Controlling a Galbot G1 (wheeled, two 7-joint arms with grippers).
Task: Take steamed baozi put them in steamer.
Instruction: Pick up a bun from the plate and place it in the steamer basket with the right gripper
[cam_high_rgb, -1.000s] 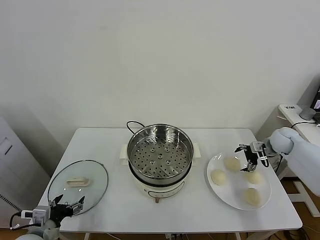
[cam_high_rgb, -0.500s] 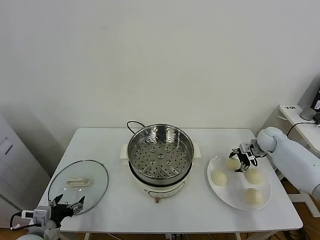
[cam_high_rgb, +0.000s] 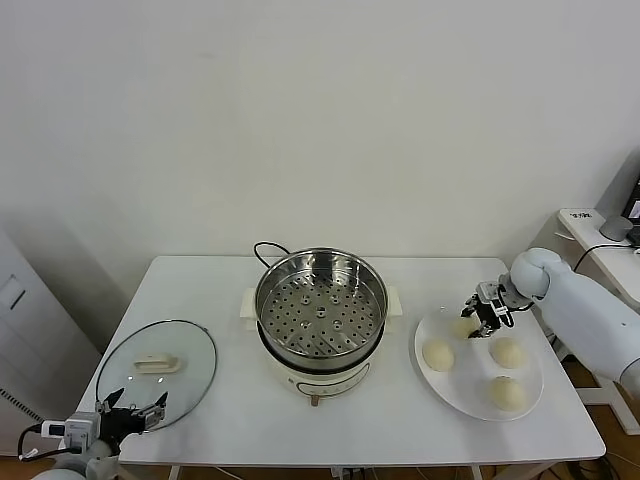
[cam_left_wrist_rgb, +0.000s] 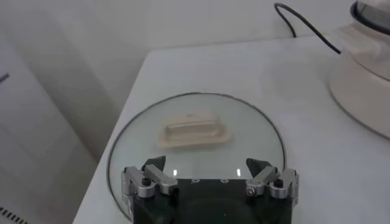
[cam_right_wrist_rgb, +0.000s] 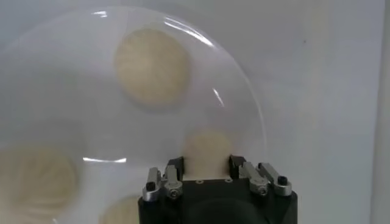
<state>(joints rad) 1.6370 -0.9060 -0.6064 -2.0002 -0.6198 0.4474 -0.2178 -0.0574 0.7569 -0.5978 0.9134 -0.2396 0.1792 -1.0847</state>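
While the right gripper (cam_high_rgb: 484, 309) sits at the far edge of the flat white round plate (cam_high_rgb: 527, 397), its jaws are pinched in on one small cream-white round baozi (cam_right_wrist_rgb: 208, 148); three more buns lie on the plate. Grip looks shallow, so the soft bun could squash or roll out on lifting. The shiny round perforated steel steamer (cam_high_rgb: 320, 305) stands empty, well apart, with bare tabletop between. Its raised rim could catch a low carry. The left gripper (cam_left_wrist_rgb: 210, 180) idles wide open, holding nothing, at the round glass lid (cam_left_wrist_rgb: 195, 134).
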